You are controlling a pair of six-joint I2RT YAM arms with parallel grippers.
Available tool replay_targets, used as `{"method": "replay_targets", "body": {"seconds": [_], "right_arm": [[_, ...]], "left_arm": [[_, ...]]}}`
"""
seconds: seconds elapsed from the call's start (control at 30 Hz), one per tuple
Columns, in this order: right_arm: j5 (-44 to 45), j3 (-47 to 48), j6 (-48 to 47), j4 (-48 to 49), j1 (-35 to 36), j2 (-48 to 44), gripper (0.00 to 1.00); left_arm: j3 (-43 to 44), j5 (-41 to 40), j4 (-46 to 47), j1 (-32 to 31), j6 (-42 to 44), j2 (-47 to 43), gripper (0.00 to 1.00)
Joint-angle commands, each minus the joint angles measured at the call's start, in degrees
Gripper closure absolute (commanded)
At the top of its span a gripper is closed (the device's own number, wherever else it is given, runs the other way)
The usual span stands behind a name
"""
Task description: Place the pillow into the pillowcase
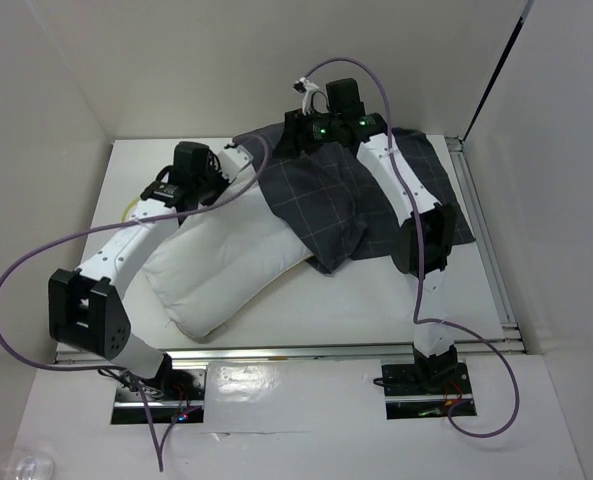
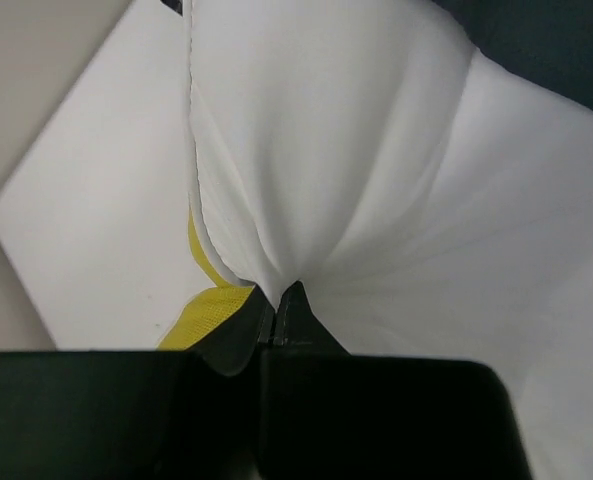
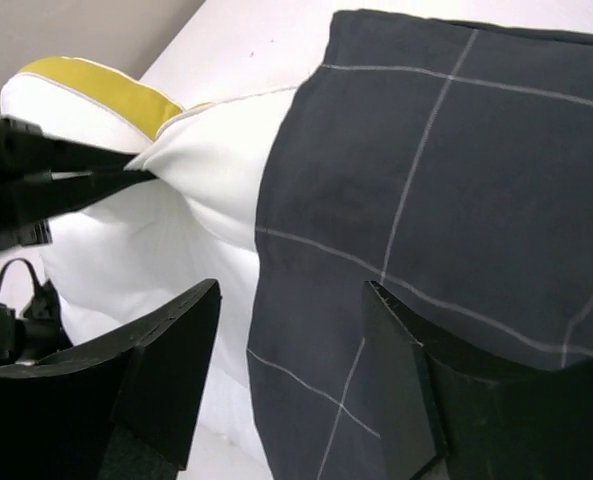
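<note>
The white pillow [image 1: 226, 270] lies across the table, its far end under the dark checked pillowcase [image 1: 326, 195]. My left gripper [image 1: 239, 157] is shut on a pinch of the pillow's white fabric [image 2: 306, 150] at its far corner, next to the yellow band [image 2: 208, 308]. In the left wrist view the closed fingertips [image 2: 279, 300] hold the fold, and a bit of pillowcase [image 2: 546, 40] shows at the top right. My right gripper [image 3: 291, 300] hangs open above the pillowcase's [image 3: 446, 180] edge where it meets the pillow [image 3: 196, 190], with nothing between its fingers.
The white table [image 1: 376, 300] is boxed in by white walls at the left, back and right. A metal rail [image 1: 488, 250] runs along the right edge. Purple cables loop over both arms. The left arm's fingers [image 3: 96, 180] show in the right wrist view.
</note>
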Motion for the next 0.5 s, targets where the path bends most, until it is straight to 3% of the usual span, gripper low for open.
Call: {"method": "replay_targets", "body": {"seconds": [0.0,0.27,0.47], "right_arm": [[2.1,2.7,1.8,3.3,0.6,-0.5,0.32],[11.5,-1.0,2.6,11.9,2.9,-5.5,0.25],[23.7,-4.1,-8.4,17.5,9.7,-6.7,0.22]], "left_arm": [[-3.8,-6.4,11.9,-2.8,9.8,-4.9,1.0],[-7.1,-8.5,16.7,-7.4,14.0,-8.6,1.0],[-9.7,-9.2,20.1,-11.6,16.9,-11.8,1.0]]}}
